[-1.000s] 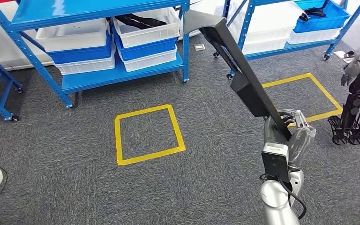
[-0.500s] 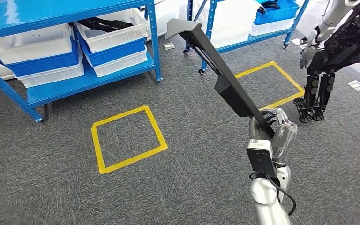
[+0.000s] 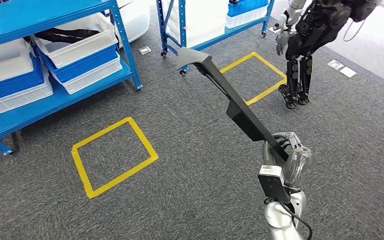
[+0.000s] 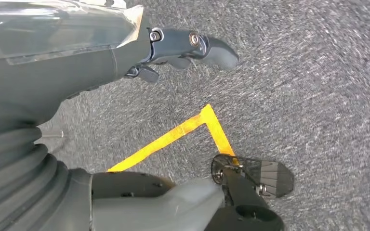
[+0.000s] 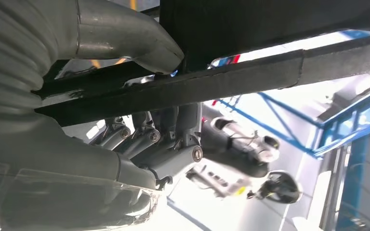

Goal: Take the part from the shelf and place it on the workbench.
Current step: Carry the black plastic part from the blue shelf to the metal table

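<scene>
The part (image 3: 235, 107) is a long black angled bar with a flat plate at its far end. My right hand (image 3: 287, 155) grips its lower end at the lower right of the head view and holds it slanting up over the grey carpet. In the right wrist view the bar (image 5: 221, 79) crosses the palm, with the thumb above it and the fingers (image 5: 159, 144) curled beneath. My left hand (image 4: 125, 48) hangs over the carpet with its fingers apart and nothing in them.
A blue shelf (image 3: 55, 15) with white and blue bins (image 3: 75, 45) stands at the upper left, and a second shelf (image 3: 180, 25) behind it. Two yellow tape squares (image 3: 112, 155) (image 3: 252, 75) mark the carpet. Another dark robot (image 3: 305, 40) stands at the upper right.
The camera has turned right: shelves and tape squares slid left across the picture and the other robot came further in. My right hand still holds the bar the same way.
</scene>
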